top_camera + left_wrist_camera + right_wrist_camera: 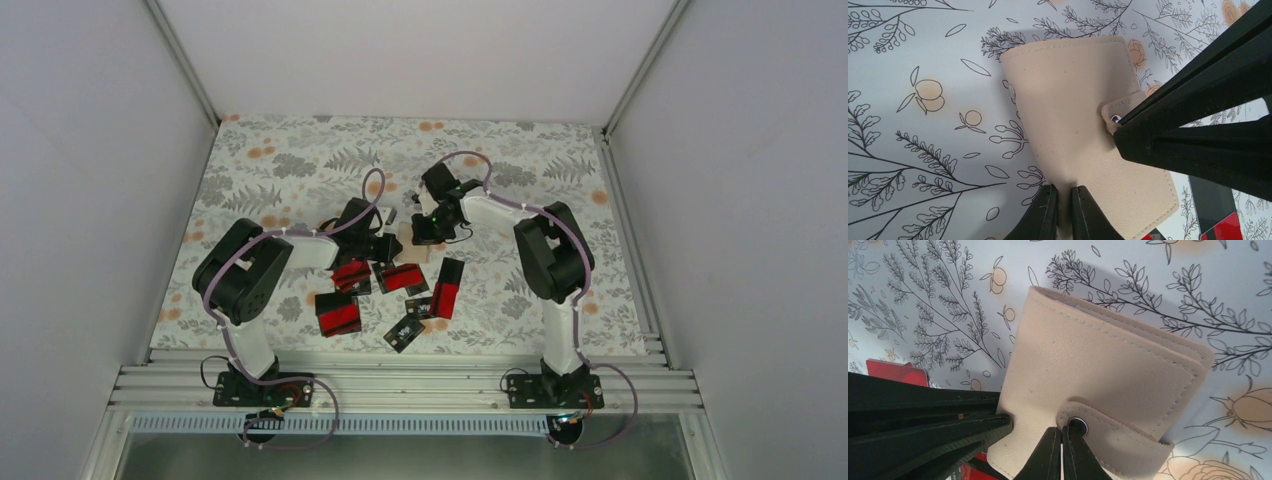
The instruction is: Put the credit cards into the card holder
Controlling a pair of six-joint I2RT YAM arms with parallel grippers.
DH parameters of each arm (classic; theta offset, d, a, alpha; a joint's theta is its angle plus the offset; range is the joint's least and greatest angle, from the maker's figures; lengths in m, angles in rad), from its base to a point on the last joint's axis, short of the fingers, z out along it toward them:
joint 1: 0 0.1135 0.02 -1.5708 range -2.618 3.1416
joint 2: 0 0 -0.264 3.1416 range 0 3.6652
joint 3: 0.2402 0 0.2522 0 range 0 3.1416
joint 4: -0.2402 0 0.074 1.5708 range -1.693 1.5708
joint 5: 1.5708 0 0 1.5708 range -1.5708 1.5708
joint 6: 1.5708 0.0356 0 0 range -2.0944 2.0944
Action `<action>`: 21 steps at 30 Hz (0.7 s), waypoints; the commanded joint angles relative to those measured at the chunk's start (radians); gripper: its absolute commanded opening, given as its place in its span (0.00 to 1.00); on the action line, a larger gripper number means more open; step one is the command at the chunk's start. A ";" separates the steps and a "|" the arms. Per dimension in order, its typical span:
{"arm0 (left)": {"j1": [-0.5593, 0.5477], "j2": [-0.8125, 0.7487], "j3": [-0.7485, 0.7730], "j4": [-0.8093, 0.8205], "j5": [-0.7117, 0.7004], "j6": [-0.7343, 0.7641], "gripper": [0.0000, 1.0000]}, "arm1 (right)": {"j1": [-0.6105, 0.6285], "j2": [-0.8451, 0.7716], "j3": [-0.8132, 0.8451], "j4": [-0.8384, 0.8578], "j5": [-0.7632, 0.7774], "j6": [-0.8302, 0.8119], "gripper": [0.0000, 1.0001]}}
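The tan card holder (414,243) lies folded on the floral mat, between both grippers. In the left wrist view the card holder (1068,100) is pinched at its near edge by my left gripper (1064,194), which is shut on a fold of the cover. In the right wrist view my right gripper (1063,434) is shut on the end of the snap tab of the card holder (1108,355). The snap looks fastened. Several red-and-black credit cards (400,278) lie loose on the mat nearer the arm bases. One card (1220,227) shows at the frame corner.
The other arm's black fingers fill the right of the left wrist view (1198,130) and the lower left of the right wrist view (923,420). Cards lie in front of the holder, among them a red card (338,313) and a black card (405,332). White walls enclose the mat.
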 commanded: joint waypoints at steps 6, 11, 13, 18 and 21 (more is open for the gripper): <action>-0.013 -0.006 0.004 -0.041 -0.009 0.020 0.07 | 0.039 0.184 -0.136 -0.169 0.119 0.039 0.04; -0.013 -0.011 0.001 -0.039 -0.008 0.019 0.07 | 0.039 0.216 -0.104 -0.190 0.110 0.029 0.04; -0.014 -0.013 -0.002 -0.038 -0.010 0.019 0.07 | 0.039 0.206 -0.071 -0.199 0.099 0.024 0.04; -0.013 -0.015 -0.005 -0.042 -0.007 0.022 0.07 | 0.041 0.150 0.059 -0.217 -0.056 -0.011 0.22; -0.013 -0.016 -0.002 -0.049 -0.011 0.026 0.07 | 0.039 0.103 0.128 -0.229 -0.147 -0.034 0.35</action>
